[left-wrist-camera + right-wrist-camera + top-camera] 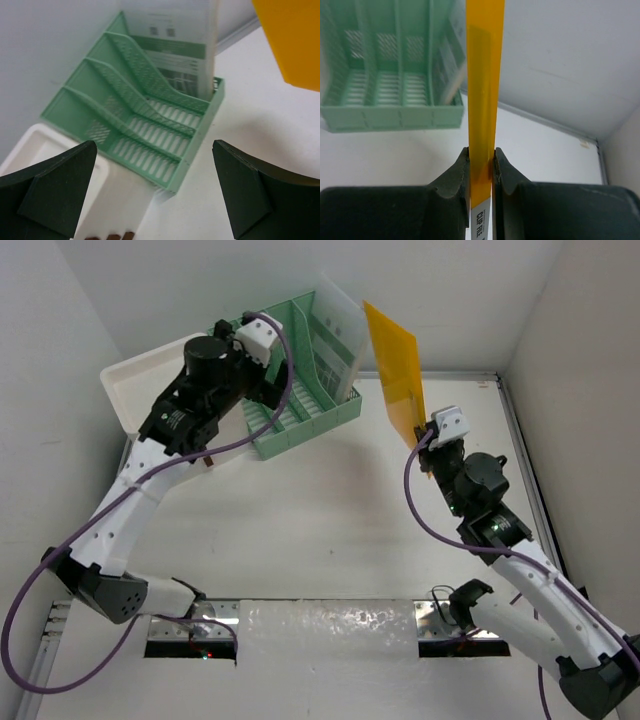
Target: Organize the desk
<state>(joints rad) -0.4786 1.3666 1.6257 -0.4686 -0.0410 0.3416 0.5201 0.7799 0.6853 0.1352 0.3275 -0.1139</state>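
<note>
Desk (330,530) fills the overhead view, flat and white, with its right rail (530,490) running from near to far. I cannot tell which side is the longer, since its near corners fall outside the frame. A crinkled cover (330,625) lies along the near edge between the arm bases.

From above I see the right gripper (425,445) over the right part of the desk, holding a yellow folder (395,365) lifted clear of the surface. The folder is tilted, its top leaning toward the far left. Only the right wrist view shows the grip itself: the right gripper (481,160) is pinched narrow on the folder's lower edge, and the folder (484,75) stands edge-on, straight up the frame. A "CLIP FILE" label shows between the fingers.

At the far left of the desk sits a green rack (318,418), its open front facing the near right. The overhead view hides its left slots under the left arm. The left wrist view shows them, with papers (175,45) standing in the slot at the right end and a white tray (40,145) just beside the rack's left corner. The left gripper (152,165) hangs above the rack, spread wide and holding nothing.

The papers stand between the folder and the other slots.
</note>
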